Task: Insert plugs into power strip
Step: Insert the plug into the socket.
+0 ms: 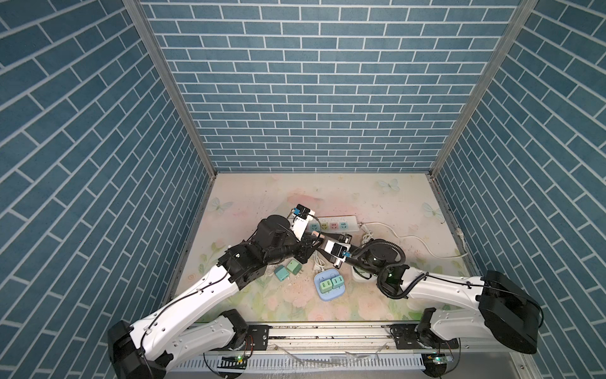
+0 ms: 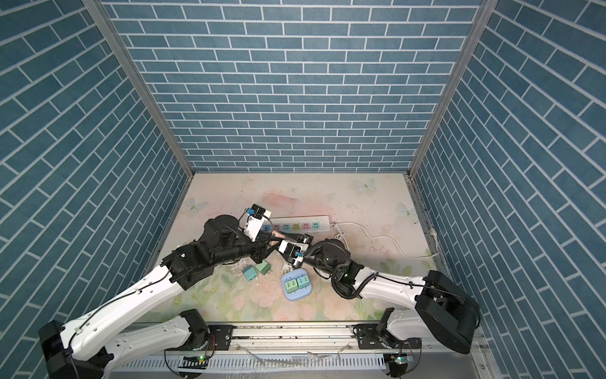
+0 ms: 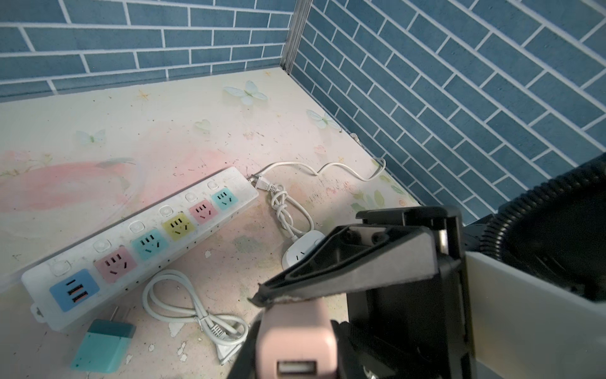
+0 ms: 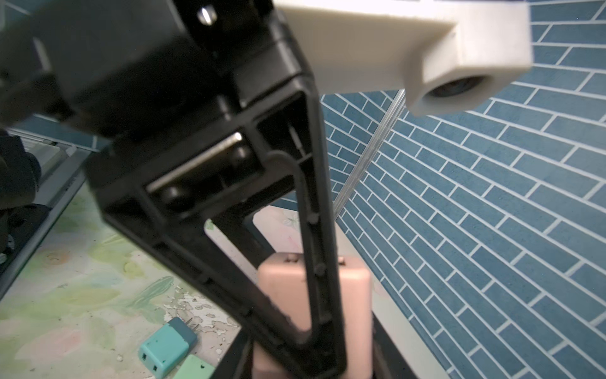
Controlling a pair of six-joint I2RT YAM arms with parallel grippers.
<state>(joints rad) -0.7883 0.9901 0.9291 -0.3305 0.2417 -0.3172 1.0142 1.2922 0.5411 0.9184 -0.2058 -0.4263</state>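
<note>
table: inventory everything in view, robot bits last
power strip: one, white, coloured sockets, back centre
pink plug: one, pink, between both grippers
loose plugs: three, two teal, one green, left of tray
tray plugs: at least two, green, in tray
tray: one, light blue, front centre
cord: one, white, strip to wall
cable: one, white, coiled by strip
adapter: one, white, by the cord
left gripper: black, shut on pink plug
right gripper: black, shut on pink plug

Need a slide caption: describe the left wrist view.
Left tool clamps the pink plug near the power strip, all coloured sockets empty.
</note>
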